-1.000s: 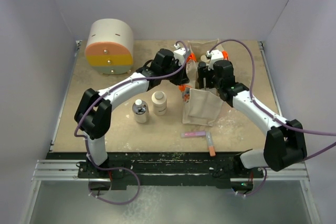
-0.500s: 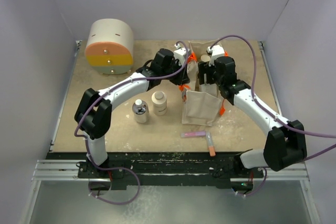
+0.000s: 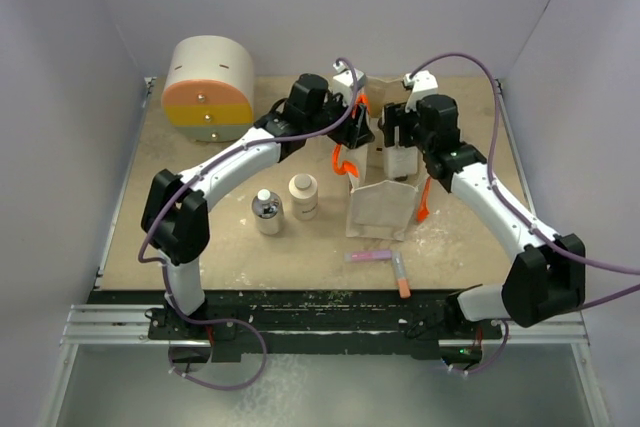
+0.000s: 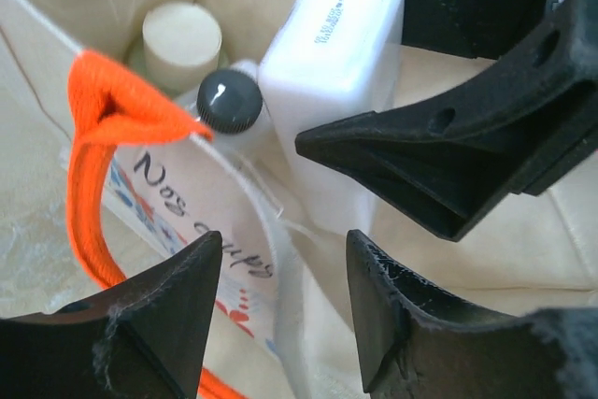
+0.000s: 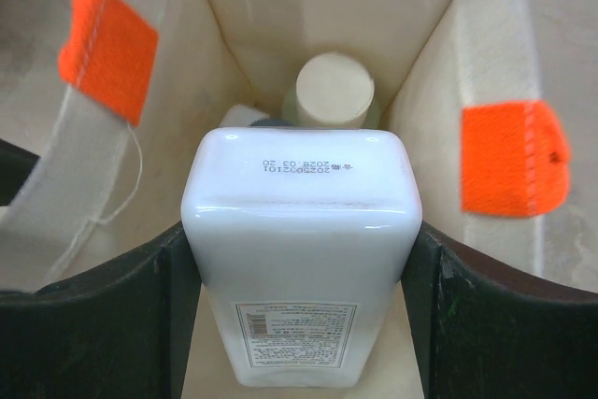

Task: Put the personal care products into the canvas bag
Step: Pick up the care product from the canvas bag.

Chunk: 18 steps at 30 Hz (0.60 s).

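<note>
The canvas bag (image 3: 381, 209) stands open at mid table, its orange handles (image 3: 342, 161) hanging at the sides. My right gripper (image 3: 399, 139) is shut on a white bottle (image 3: 401, 160), bottom up (image 5: 299, 231), over the bag's mouth. Down inside the bag stand a cream cap (image 5: 334, 89) and a black cap (image 4: 229, 100). My left gripper (image 4: 280, 254) is open, and the bag's rim (image 4: 280, 259) runs loose between its fingers. Left of the bag stand a clear-grey bottle (image 3: 266, 213) and a squat cream jar (image 3: 303, 197).
A round cream, orange and yellow drawer box (image 3: 208, 89) sits at the back left. A pink tube (image 3: 369, 256) and an orange-tipped tube (image 3: 400, 276) lie in front of the bag near the table's front edge.
My left gripper has opened, let go of the bag's rim and drawn back. The orange handle has dropped. My right gripper has shifted back and up with the white bottle.
</note>
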Tool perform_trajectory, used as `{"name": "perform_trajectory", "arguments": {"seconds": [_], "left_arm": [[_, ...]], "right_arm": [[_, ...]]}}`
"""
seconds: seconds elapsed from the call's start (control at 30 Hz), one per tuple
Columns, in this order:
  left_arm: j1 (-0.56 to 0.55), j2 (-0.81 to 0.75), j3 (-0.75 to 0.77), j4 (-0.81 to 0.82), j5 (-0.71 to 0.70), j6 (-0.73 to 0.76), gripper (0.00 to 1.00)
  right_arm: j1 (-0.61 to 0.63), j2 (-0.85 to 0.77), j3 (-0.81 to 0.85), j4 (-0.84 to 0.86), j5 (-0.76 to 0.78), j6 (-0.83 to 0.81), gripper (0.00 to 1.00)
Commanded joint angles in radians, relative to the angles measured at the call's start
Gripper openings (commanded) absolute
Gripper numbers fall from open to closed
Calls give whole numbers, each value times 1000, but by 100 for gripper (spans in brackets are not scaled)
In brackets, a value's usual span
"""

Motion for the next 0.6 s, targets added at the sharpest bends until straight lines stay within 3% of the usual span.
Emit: {"name": "perform_trajectory", "arguments": {"seconds": [0.0,0.33,0.57], "left_arm": [[9,-12,91,31,52,32,61],[30,-30,143,56,131,80,83],[32,-9,180,116,171,131,91]], "right_arm": [[-26,-67,155,123,3,0,0],[-47,-7,382,20,5,125,0],[-66,75,581,-60,-22,263,0]]}}
